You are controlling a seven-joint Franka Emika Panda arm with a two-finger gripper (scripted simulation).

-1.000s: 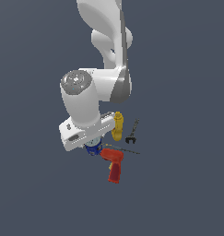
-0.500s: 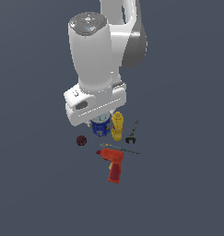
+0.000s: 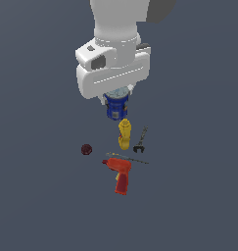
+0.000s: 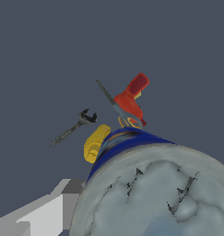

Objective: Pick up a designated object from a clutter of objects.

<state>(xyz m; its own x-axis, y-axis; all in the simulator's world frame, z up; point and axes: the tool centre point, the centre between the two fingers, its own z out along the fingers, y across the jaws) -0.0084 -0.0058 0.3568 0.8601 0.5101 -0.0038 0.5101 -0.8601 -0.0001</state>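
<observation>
The designated object, a blue can [image 3: 116, 108] with a silvery-white top, hangs in the air under the white hand. My gripper [image 3: 116, 100] is shut on it, and its fingertips are mostly hidden by the hand and the can. In the wrist view the blue can [image 4: 162, 191] fills the near corner, with one pale finger [image 4: 46, 213] beside it. The rest of the clutter lies on the floor below: yellow bottle [image 3: 124, 133], red power drill [image 3: 121, 175], black adjustable wrench [image 3: 140, 139], dark red ball [image 3: 86, 149] and thin rod [image 3: 128, 159].
In the wrist view the yellow bottle [image 4: 96, 143], the adjustable wrench [image 4: 73, 129], the rod [image 4: 107, 96] and the drill [image 4: 132, 98] lie on the plain dark grey floor [image 3: 37, 196] beyond the can. The big white hand body [image 3: 113, 68] hangs over the clutter.
The hand has risen and shifted toward the exterior view's right, carrying the blue can up off the floor. The dark red ball, earlier hidden by the hand, now shows.
</observation>
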